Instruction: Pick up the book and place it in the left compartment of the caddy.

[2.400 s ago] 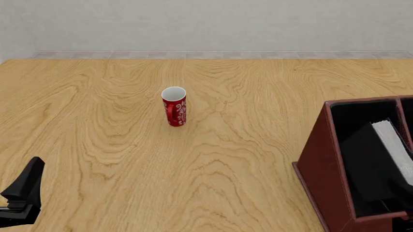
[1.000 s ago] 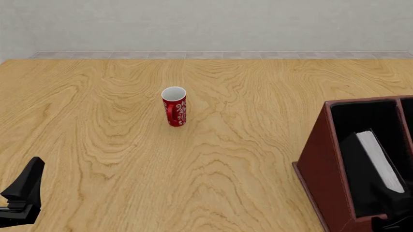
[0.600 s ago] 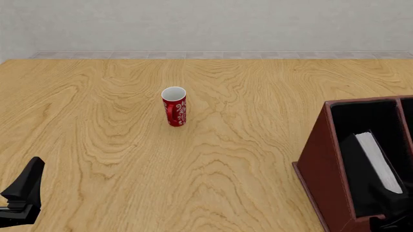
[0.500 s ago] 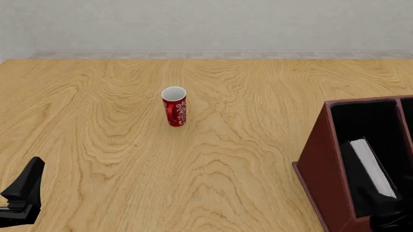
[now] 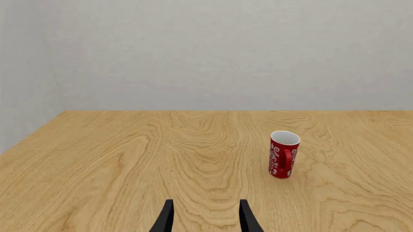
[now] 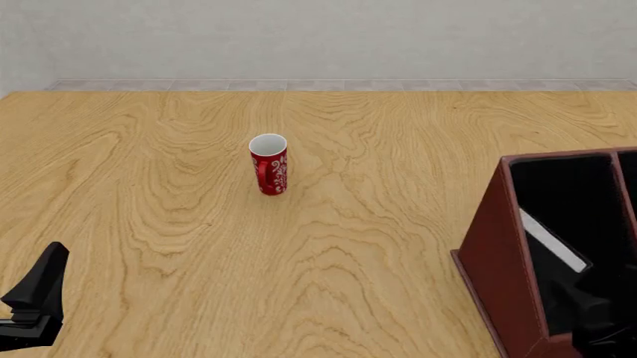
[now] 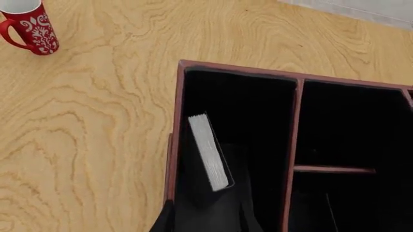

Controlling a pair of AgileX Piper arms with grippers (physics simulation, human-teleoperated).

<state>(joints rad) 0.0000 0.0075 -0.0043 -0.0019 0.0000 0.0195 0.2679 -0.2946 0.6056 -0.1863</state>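
Finishing the placement looks like the step in hand: the book (image 7: 210, 152) sits inside the left compartment (image 7: 252, 111) of the caddy (image 7: 175, 135), leaning with its white page edge up. We judge the book released or nearly so. The right gripper (image 7: 203, 217) shows only two finger tips, parted, just above the compartment and near the book's lower end; whether they touch it we cannot tell.

To do this well, we would lift the right arm straight up, clear of the divider (image 7: 293, 140) and of the sloped side wall, so the book is not dragged out or tipped further.

The right wrist view looks down into the caddy and shows the divider, a cross partition in the narrower slot, and the book's lean. In the front view the caddy (image 6: 497, 261) is cut by the frame edge, the book (image 6: 550, 240) shows as a thin white strip, and the gripper is lost in dark shapes.

The left wrist view shows the left gripper (image 5: 203, 217), parted, empty, low over the table (image 5: 129, 159), well away from the red cup (image 5: 283, 154).
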